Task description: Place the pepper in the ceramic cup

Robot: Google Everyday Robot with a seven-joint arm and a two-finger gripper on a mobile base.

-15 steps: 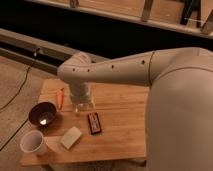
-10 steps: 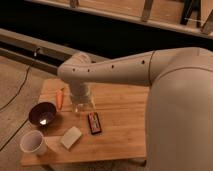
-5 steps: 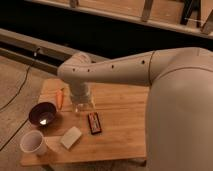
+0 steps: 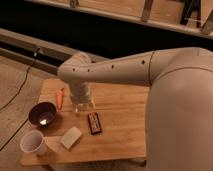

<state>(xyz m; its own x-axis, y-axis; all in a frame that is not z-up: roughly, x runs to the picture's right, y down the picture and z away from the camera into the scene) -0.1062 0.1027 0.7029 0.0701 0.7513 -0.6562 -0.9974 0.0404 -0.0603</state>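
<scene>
Your end effector (image 4: pixel 83 106) hangs spread over the counter (image 4: pixel 125 107) just beside the pepper (image 4: pixel 60 98), which lies by the bowl (image 4: pixel 42 113), cup (image 4: pixel 33 143) well apart.

I take this for a lab or test bay rather than a home: a small wooden table (image 4: pixel 125 102) stands alone on a bare grey floor (image 4: pixel 10 67), a black cable (image 4: pixel 22 82) trails loose across that floor, and a long grey rail (image 4: pixel 30 42) runs along the dark wall behind. My gripper (image 4: pixel 83 106) hangs above the table's left half.
</scene>
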